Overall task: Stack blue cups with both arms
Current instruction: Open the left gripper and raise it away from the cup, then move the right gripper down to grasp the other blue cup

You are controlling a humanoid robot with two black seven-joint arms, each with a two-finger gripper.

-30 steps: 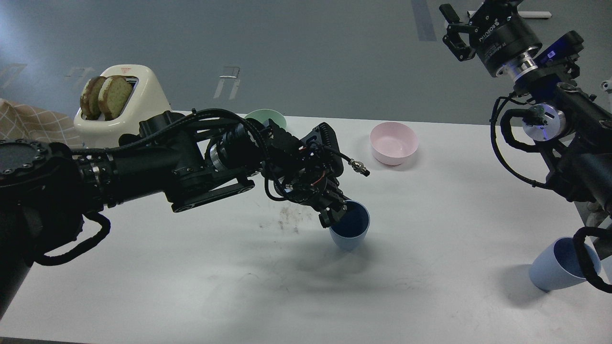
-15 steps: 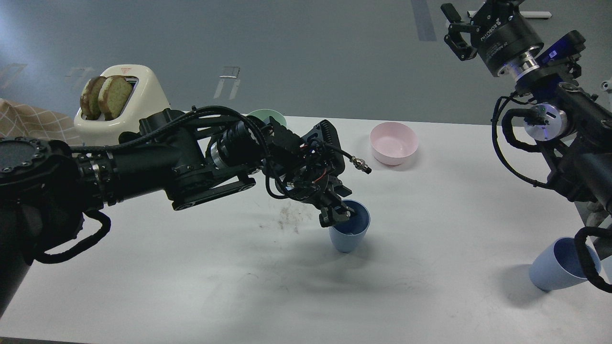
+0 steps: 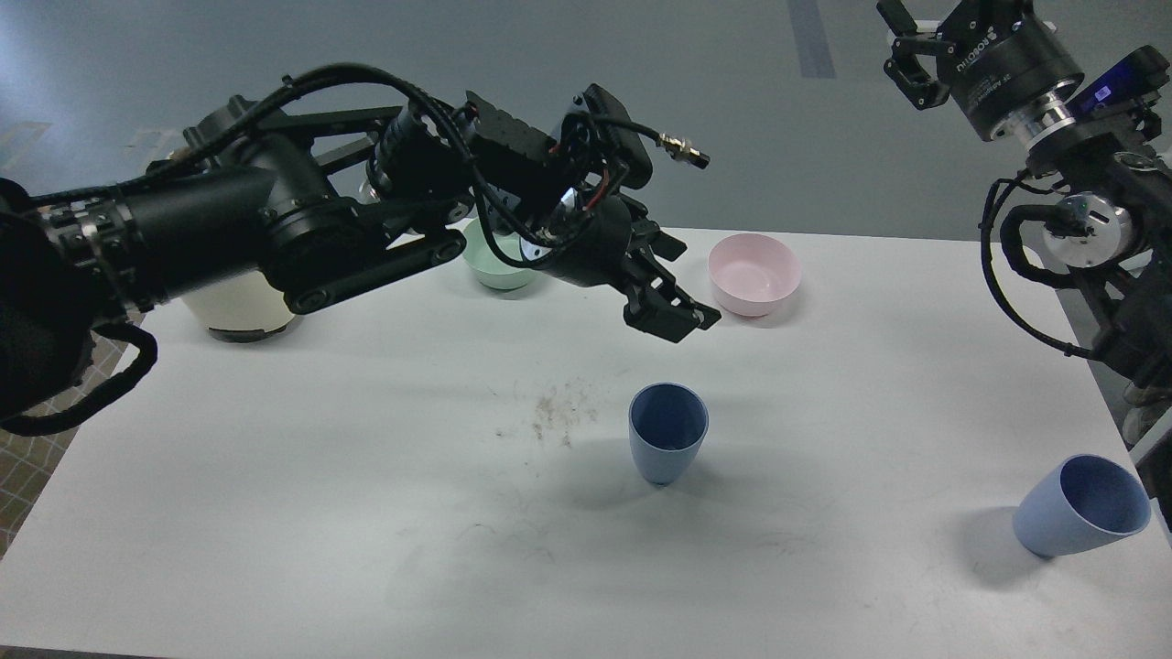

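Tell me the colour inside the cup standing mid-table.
Dark navy blue inside the cup, paler matte blue outside; seen best in the head view.

One cup (image 3: 667, 445) stands mid-table (image 3: 275, 513); the other cup (image 3: 1080, 518) at four o'clock; two bowls (image 3: 754, 274) toward twelve o'clock

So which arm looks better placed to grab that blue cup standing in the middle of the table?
Probably the left. Its left gripper hangs just above and behind the middle blue cup, which stands upright and free. The right gripper is raised far off, beyond the table's back edge.
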